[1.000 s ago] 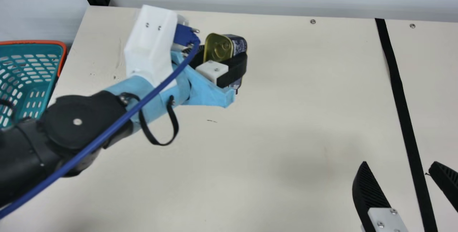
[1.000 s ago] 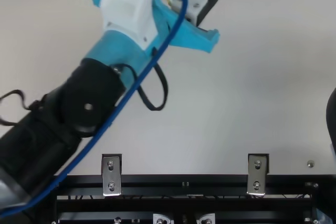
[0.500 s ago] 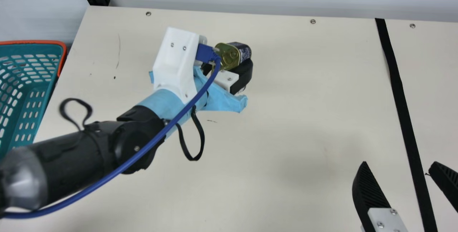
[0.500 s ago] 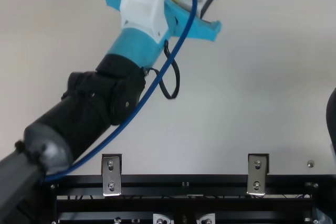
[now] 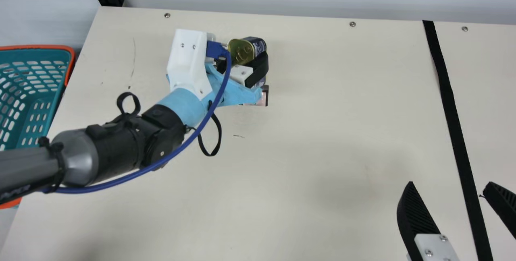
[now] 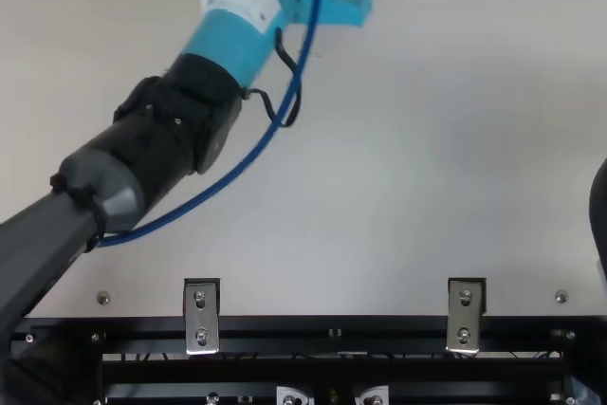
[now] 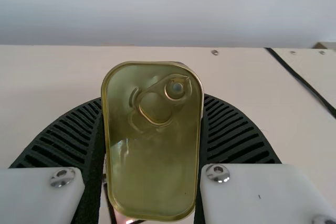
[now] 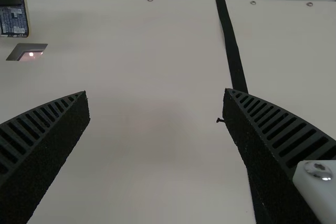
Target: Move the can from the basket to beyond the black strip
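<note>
My left gripper [image 7: 153, 103] is pinching the can [image 7: 152, 171] by its side walls, avoiding the ring-pull [image 7: 177, 87]. I am expecting stiff, slippery, rather light metal. My right gripper [image 8: 156, 92] is standing spread.

One can [image 5: 241, 52], one basket [image 5: 36, 47], one black strip [image 5: 446, 100], one flat thing [image 5: 265, 96], two grippers [image 5: 450, 182]
</note>
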### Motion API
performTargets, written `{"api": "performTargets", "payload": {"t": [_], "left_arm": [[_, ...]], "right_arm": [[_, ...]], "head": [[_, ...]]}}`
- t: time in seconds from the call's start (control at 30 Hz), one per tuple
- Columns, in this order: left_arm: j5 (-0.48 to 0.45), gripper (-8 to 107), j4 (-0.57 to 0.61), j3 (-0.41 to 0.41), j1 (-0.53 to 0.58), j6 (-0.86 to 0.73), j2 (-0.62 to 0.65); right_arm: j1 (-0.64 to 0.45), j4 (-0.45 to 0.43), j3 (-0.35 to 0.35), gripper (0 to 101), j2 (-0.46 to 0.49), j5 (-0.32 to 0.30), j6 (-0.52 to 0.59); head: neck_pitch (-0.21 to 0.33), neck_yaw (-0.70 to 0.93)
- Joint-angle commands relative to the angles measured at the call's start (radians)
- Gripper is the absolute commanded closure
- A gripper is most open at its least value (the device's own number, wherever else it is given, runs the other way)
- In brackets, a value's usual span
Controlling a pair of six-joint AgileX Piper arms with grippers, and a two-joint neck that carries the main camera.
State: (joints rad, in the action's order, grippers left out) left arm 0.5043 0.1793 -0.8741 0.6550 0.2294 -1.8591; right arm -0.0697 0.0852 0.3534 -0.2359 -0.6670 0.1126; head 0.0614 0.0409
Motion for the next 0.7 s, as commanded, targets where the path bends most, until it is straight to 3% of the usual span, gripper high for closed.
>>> {"api": "performTargets", "payload": {"t": [0.0, 0.67], "left_arm": [[0.000, 89, 0.000, 0.000, 0.000, 0.000, 0.000], [0.034, 89, 0.016, -0.018, 0.008, -0.024, -0.015]], "right_arm": [[0.000, 0.000, 0.000, 0, 0.000, 0.000, 0.000], [0.000, 0.000, 0.000, 0, 0.000, -0.001, 0.000]], "head": [[0.002, 0.000], [0.002, 0.000]]}}
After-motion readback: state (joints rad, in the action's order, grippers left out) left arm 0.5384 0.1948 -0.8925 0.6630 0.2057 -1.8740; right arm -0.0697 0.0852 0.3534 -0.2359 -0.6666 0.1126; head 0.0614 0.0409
